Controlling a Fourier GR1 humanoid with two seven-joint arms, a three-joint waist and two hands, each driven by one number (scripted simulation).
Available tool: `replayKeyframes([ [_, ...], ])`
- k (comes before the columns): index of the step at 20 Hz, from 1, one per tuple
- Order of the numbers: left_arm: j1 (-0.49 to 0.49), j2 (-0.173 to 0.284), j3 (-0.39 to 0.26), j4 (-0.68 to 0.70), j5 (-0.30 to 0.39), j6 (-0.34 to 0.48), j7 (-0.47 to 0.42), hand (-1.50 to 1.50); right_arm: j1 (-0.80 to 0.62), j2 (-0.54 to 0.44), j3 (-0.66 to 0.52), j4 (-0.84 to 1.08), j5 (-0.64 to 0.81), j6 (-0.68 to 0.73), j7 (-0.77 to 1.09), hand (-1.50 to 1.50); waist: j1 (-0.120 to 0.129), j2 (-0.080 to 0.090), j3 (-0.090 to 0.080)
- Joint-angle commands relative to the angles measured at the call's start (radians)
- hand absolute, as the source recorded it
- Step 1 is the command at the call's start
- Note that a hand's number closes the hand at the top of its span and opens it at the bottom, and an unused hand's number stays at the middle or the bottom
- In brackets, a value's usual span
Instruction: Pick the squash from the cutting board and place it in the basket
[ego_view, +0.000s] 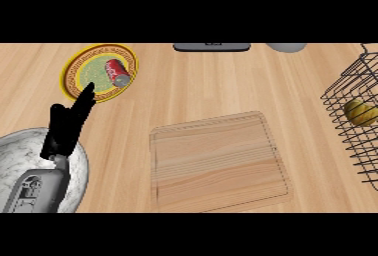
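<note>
One yellow squash (361, 112) already lies inside the wire basket (347, 80), cutting board (218, 161) bare; left hand (68, 125) rests with straight, empty fingers, well away from the basket

colours and patterns on the counter

the counter (221, 80) is pale wood grain; the cutting board (218, 162) is a similar light wood with darker streaks. the plate (100, 72) has a yellow patterned rim and speckled green centre, with a red can (117, 71) on it. the basket (347, 115) is black wire, the squash (360, 113) yellow-green. the left hand (68, 125) is black on a grey forearm, over a mottled grey-white bowl (22, 150).
</note>
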Motion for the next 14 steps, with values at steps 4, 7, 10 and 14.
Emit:
replayKeyframes([
  [4,0.037,-0.007,0.007,-0.006,0.001,-0.003,-0.002,0.00,0.001,-0.106,-0.162,0.112,-0.062,-0.077,-0.011,-1.50,0.001,0.007,-0.007],
  [7,0.033,-0.025,0.007,0.024,-0.004,0.011,-0.015,0.00,0.052,-0.147,-0.277,0.133,-0.146,-0.037,0.011,-1.50,-0.012,0.006,-0.007],
  [10,0.035,0.013,0.034,0.039,0.023,-0.036,-0.020,0.00,0.156,-0.216,-0.337,0.179,-0.195,0.070,-0.017,-1.50,-0.018,0.005,-0.007],
  [14,0.011,-0.007,0.020,0.029,-0.013,0.006,0.005,0.00,0.300,-0.280,-0.468,0.287,-0.261,0.128,-0.205,-1.50,-0.025,0.004,-0.006],
])
